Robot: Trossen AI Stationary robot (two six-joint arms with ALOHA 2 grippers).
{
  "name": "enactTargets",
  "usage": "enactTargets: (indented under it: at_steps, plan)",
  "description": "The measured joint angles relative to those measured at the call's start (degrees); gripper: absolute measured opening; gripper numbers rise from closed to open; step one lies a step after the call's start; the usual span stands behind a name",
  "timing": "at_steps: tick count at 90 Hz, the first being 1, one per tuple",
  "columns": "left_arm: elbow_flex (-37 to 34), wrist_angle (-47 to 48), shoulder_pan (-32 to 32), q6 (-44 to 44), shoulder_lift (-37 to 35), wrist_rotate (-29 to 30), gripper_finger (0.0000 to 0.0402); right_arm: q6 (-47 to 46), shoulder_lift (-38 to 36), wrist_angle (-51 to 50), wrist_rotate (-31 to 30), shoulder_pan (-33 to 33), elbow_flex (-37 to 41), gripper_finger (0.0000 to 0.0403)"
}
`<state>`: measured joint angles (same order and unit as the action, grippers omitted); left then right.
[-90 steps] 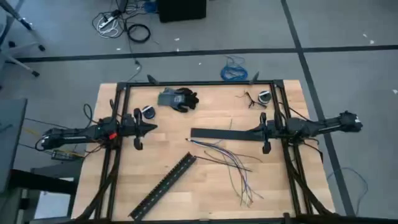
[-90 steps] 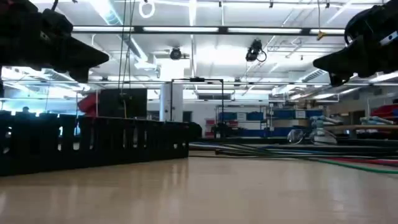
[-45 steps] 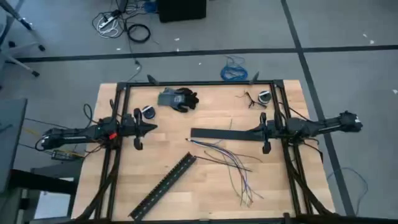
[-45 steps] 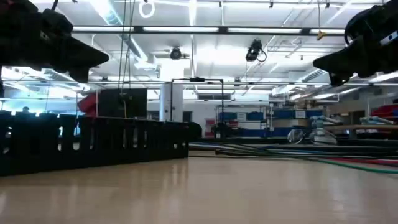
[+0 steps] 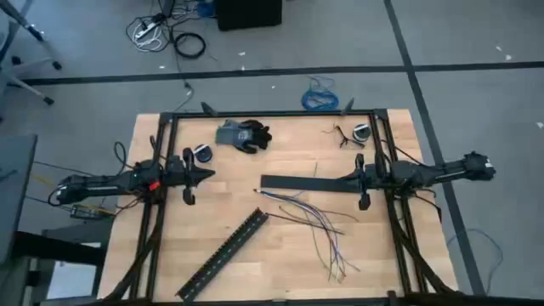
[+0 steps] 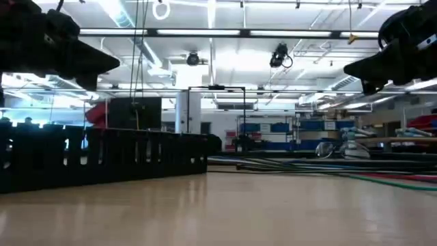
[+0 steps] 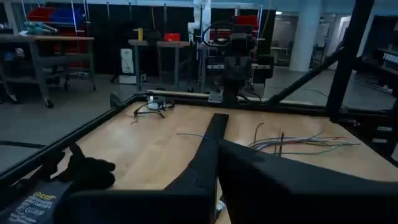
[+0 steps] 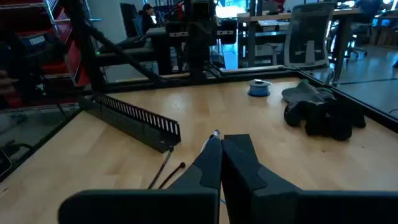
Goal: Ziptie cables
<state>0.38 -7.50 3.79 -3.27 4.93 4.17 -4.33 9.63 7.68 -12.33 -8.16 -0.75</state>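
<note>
Two arms are seen over the wooden tabletop [image 5: 280, 255], one at each side. The left gripper [image 5: 206, 174] is held above the tabletop at about 9 o'clock, with its two fingers brought together; the same closed pair is shown in the left wrist view. The right gripper [image 5: 343, 178] is held at about 3 o'clock, its two fingers likewise pressed together, just above the end of a flat black strip [image 5: 293, 182]. Nothing is held by either gripper.

The cables [image 5: 319, 228] are spread loose on the tabletop, from the centre toward 5 o'clock, fanned out from a point near the middle. Purple, green, grey and dark strands can be told apart, but an exact count cannot be made; roughly a handful is seen. In the left wrist view the cables [image 7: 298, 144] are seen lying flat beyond the gripper.

Two long black pieces are counted: the flat strip near the centre, and one slotted black channel [image 5: 225, 252] laid aslant toward 7 o'clock. In the low view the slotted channel [image 6: 102, 158] is seen close by.

One pair of dark and grey gloves [image 5: 242, 134] is laid at about 11 o'clock. Two small round rolls are counted, one [image 5: 202, 153] beside the gloves and one [image 5: 360, 133] at about 1 o'clock. One blue coiled cable [image 5: 320, 95] is seen on the floor beyond the 12 o'clock edge.
</note>
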Motion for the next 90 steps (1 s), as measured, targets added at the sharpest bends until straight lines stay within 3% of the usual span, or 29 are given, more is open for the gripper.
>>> enactTargets:
  at_steps: [63,81,90]
  plan:
    - [0.0,-11.7,0.0,-0.1,0.0,1.3,0.0000,4.2,0.0,13.3,-0.4,2.4,0.0,0.0003]
    - [3.6,-14.0,0.0,0.1,2.7,12.4,0.0000,4.3,1.3,14.5,-0.5,9.5,-1.0,0.0003]
    - [7.0,-13.9,0.0,1.4,6.8,13.7,0.0000,1.9,4.6,12.4,0.5,13.5,-4.4,0.0003]
